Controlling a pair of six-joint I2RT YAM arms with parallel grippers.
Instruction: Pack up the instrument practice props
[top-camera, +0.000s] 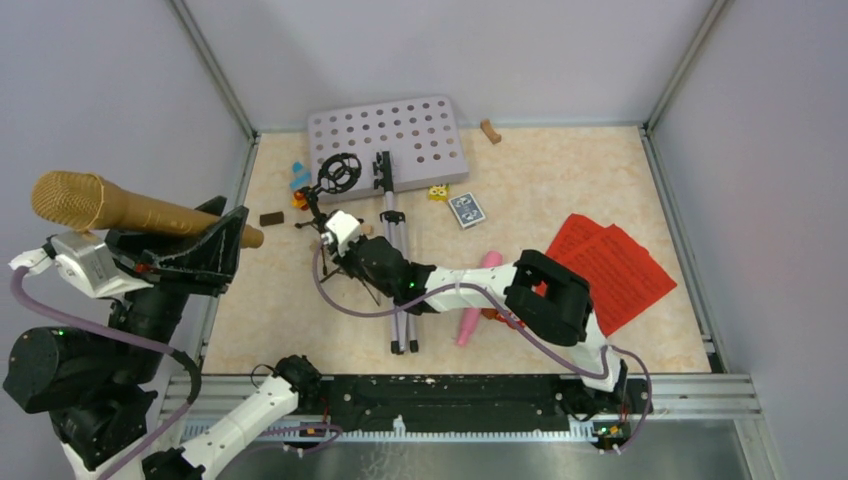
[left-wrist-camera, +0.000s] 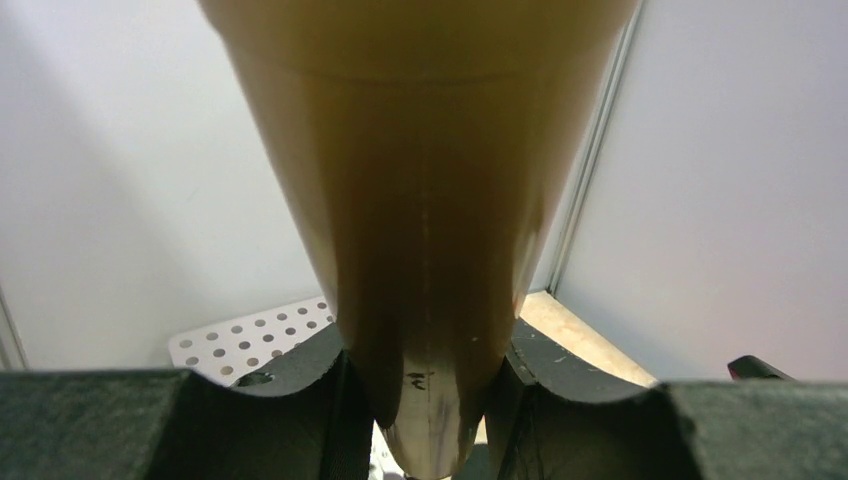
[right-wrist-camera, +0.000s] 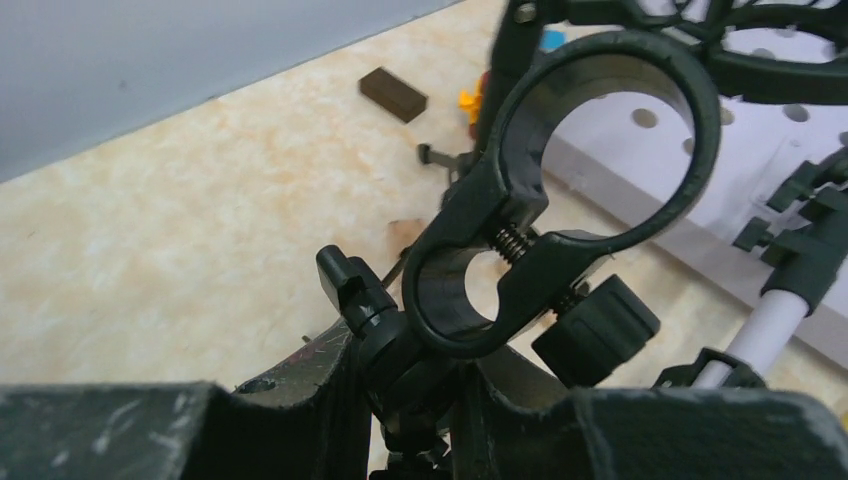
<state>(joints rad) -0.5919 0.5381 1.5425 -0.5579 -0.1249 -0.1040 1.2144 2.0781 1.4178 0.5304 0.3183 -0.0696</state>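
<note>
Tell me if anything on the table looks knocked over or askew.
The grey tray sits at the back, its silver pole lying flat. Red pages on the right are fanned unevenly. The pink microphone lies partly under the right arm.

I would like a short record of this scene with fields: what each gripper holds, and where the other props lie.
left gripper: shut on gold microphone, high above the table, left side
right gripper: shut on black mic tripod, near centre
pink microphone: lying near centre
red pages: flat, right side
grey tray: far edge
silver pole: lying, pointing towards the arms
</note>
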